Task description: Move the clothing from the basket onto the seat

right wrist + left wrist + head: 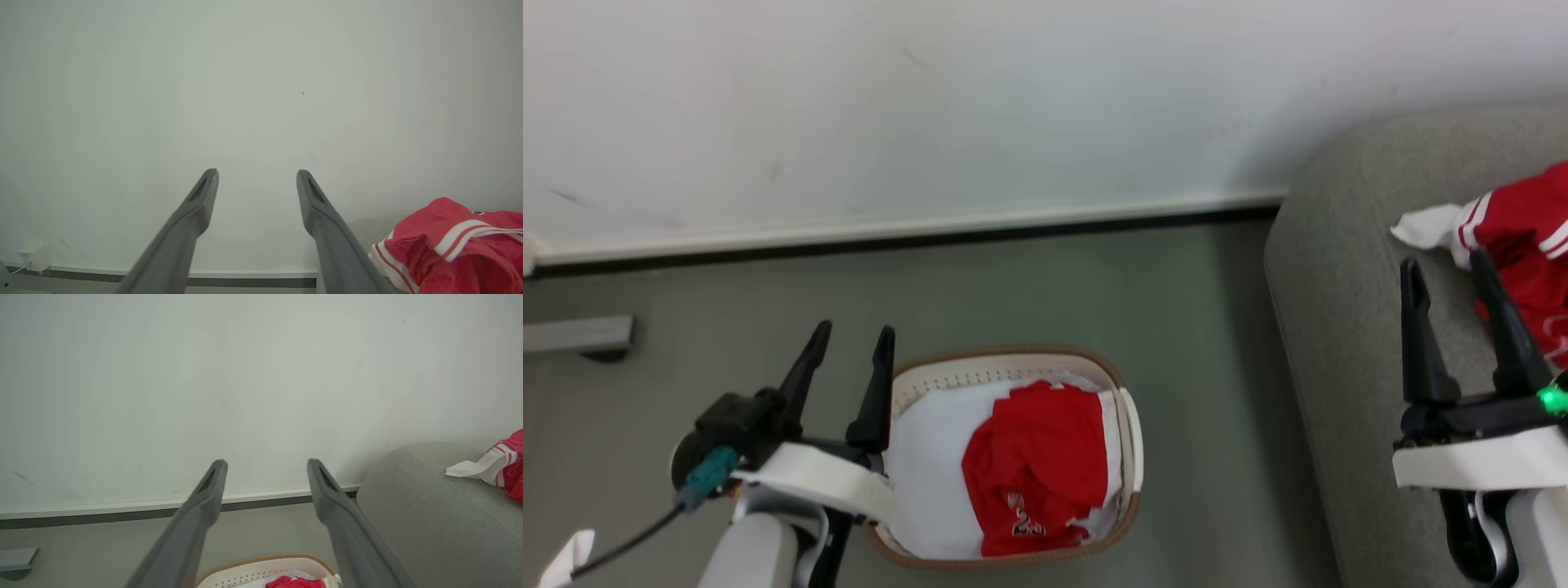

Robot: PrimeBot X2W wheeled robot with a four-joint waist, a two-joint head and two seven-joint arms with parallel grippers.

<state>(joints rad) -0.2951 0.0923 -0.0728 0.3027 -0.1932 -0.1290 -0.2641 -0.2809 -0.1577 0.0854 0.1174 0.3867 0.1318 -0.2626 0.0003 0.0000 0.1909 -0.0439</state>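
A cream basket [1123, 523] with a brown rim stands on the floor in the head view, holding a crumpled red garment [1033, 469] on a white liner. Its far rim [261, 557] and a bit of red cloth [294, 583] show low in the left wrist view. My left gripper [849, 336] hovers open over the basket's left edge, holding nothing. A second red garment with white stripes [1523, 245] lies on the grey seat [1339, 327] at the right. Beside it my right gripper [1445, 263] stands open and empty above the seat. That garment [453, 249] also shows in the right wrist view.
A white wall with a pale skirting board [907, 229] runs behind the basket and the seat. A grey flat piece [576, 335] lies on the floor at the far left. Grey-green floor [1201, 343] separates the basket from the seat. A small white plug [34, 255] sits low on the wall.
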